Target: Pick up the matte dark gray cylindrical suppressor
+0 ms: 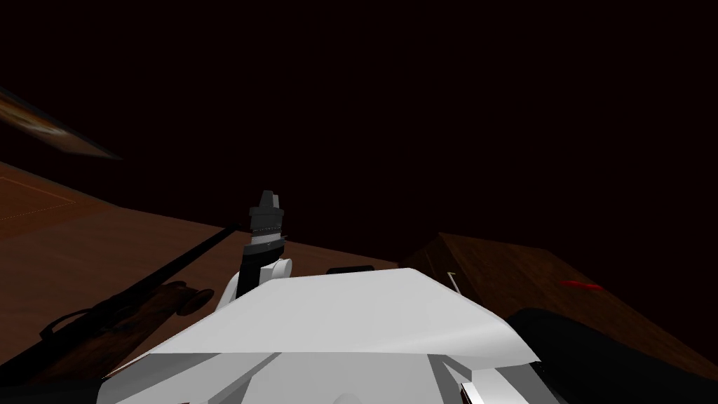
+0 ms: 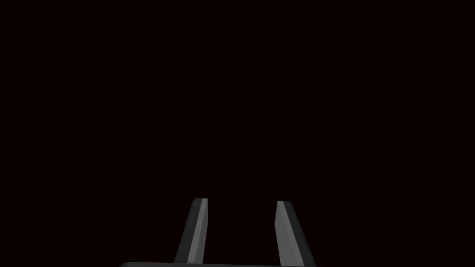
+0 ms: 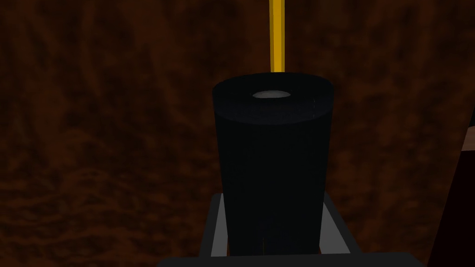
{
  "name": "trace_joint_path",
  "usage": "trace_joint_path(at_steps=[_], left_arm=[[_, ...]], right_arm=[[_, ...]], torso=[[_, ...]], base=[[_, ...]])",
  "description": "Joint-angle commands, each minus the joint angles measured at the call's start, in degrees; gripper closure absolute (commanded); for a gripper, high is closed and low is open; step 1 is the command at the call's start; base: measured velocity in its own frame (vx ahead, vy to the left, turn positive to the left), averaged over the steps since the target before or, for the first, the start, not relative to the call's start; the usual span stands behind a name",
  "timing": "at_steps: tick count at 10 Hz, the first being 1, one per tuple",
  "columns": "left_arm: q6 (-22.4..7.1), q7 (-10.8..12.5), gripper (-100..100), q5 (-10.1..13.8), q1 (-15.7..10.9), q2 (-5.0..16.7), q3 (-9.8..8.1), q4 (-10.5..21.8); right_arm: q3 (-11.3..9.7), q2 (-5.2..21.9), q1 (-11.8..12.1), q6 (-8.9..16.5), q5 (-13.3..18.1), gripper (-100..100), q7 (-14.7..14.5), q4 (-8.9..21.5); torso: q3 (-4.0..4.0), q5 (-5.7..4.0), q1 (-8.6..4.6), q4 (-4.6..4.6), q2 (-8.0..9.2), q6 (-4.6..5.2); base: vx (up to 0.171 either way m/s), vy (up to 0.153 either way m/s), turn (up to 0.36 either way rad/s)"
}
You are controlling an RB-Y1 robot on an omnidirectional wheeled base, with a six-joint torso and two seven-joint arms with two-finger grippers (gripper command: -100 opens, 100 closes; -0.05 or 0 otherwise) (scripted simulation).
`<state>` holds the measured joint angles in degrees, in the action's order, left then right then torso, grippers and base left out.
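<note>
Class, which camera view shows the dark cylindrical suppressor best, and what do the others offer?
The right wrist view: the suppressor stands large between the right gripper's fingers, flat end towards the camera. The head view offers the brown surface, the left wrist view the left gripper's open fingers against black; neither adds to it.

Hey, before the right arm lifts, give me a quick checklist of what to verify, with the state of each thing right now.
1. Grip: the right gripper has its jaws pressing the sides of the suppressor: ok.
2. Alignment: the suppressor runs straight along the jaws: ok.
3. Lifted clear of the brown wooden surface behind it: cannot tell.
4. Clear of the yellow stick past its far end: cannot tell.
5. The left gripper is empty, jaws open: ok.
</note>
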<state>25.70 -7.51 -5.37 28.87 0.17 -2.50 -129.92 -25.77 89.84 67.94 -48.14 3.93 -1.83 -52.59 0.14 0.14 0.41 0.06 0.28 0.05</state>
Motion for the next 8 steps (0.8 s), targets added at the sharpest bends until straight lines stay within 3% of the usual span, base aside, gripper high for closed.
trace_joint_path(at_steps=[1,5,6,7,8], left_arm=[[0.00,0.00,0,0.00,0.00,0.00,0.00,0.00],[0.00,0.00,0,0.00,0.00,0.00,0.00,0.00],[0.00,0.00,0,0.00,0.00,0.00,0.00,0.00],[0.00,0.00,0,0.00,0.00,0.00,0.00,0.00],[0.00,0.00,0,0.00,0.00,0.00,0.00,0.00]], right_arm=[[0.22,1.45,0.33,0.76,-0.27,100,0.79,-1.77],[1.49,8.00,2.17,3.96,-1.87,100,5.20,-8.25],[1.49,9.14,2.17,3.96,-1.87,100,5.20,-9.32],[1.52,8.54,2.25,3.93,-1.96,100,4.93,-8.87],[1.54,8.66,2.26,4.07,-1.99,0,5.06,-9.09]], torso=[[0.00,0.00,0.00,0.00,0.00,0.00],[-0.03,0.00,0.03,-0.01,-0.05,-0.01],[0.03,0.03,0.08,0.00,0.06,0.04],[0.02,0.02,0.06,0.01,0.02,0.04],[-0.05,0.04,0.03,-0.02,-0.10,0.05]], base=[[-0.059,0.007,-0.025],[-0.069,0.012,-0.044],[-0.076,0.009,-0.026],[-0.024,0.002,0.000],[-0.005,0.001,-0.002]])
